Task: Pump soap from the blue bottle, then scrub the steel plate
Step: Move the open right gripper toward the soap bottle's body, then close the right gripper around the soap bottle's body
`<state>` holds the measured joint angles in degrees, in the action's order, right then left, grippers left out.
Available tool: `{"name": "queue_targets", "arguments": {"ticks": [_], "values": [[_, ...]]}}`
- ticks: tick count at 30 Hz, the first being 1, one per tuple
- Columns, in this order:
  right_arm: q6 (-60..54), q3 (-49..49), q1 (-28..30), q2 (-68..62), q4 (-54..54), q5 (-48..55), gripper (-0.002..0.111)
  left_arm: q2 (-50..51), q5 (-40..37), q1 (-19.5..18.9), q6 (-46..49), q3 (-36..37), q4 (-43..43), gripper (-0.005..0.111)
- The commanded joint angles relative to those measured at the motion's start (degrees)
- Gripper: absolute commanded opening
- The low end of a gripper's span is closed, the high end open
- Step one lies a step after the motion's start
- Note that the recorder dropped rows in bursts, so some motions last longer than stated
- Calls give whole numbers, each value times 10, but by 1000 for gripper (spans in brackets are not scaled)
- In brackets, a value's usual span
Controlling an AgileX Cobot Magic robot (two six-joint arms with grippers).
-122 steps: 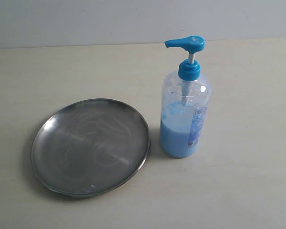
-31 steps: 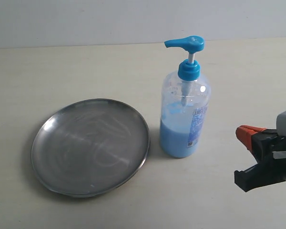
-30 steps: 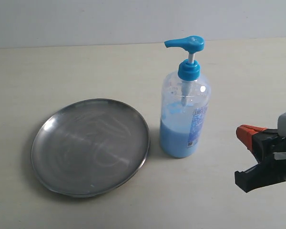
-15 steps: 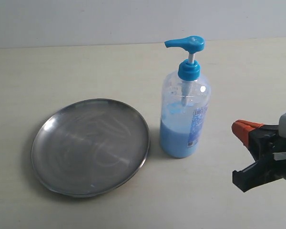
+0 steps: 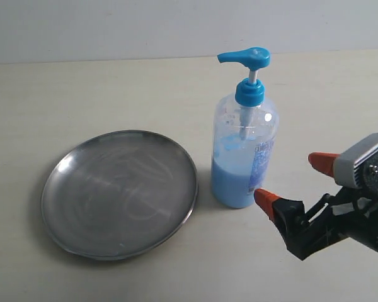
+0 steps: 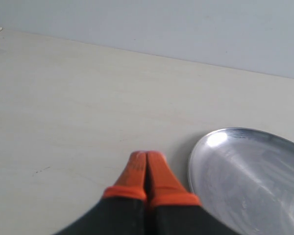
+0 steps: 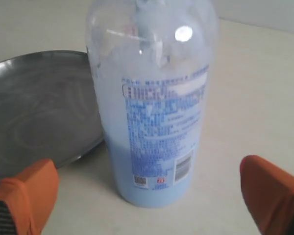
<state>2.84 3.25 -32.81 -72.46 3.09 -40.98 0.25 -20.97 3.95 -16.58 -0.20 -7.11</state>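
Since 0.5 s ago, our right gripper (image 5: 293, 180) has swung in toward the blue bottle (image 5: 244, 151). Its 2 orange-tipped fingers are spread wide and hold nothing, with 1 tip just beside the bottle's base. We see the bottle upright on the table (image 5: 82, 88), just beside the steel plate (image 5: 120, 189), with light blue soap (image 5: 232, 185) filling its lower part. Our left gripper (image 6: 146, 159) has its fingers pressed together on nothing, well above the table.

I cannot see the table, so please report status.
Right gripper open, facing blue bottle, no contact. Left gripper shut, empty, well above table. Nothing in the way.
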Motion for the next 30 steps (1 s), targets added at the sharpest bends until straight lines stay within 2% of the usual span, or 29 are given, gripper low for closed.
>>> {"name": "queue_targets", "arguments": {"ticks": [1,9,14,22,26,27,30], "values": [[4,14,-2,-2,7,-20,105,-3,6,-1,-1,2,-2,0],[93,36,-2,-7,14,-10,105,-3,6,-1,-1,2,-2,0],[92,57,-2,-48,49,-7,105,-3,6,-1,-1,2,-2,0],[52,87,-10,-114,-2,-14,105,-3,6,-1,-1,2,-2,0],[-2,92,-54,-125,-101,-15,105,-3,6,-1,-1,2,-2,0],[-49,92,-79,-125,-166,-18,105,-3,6,-1,-1,2,-2,0],[-97,92,-152,-125,-268,-43,105,-3,6,-1,-1,2,-2,0]]}}
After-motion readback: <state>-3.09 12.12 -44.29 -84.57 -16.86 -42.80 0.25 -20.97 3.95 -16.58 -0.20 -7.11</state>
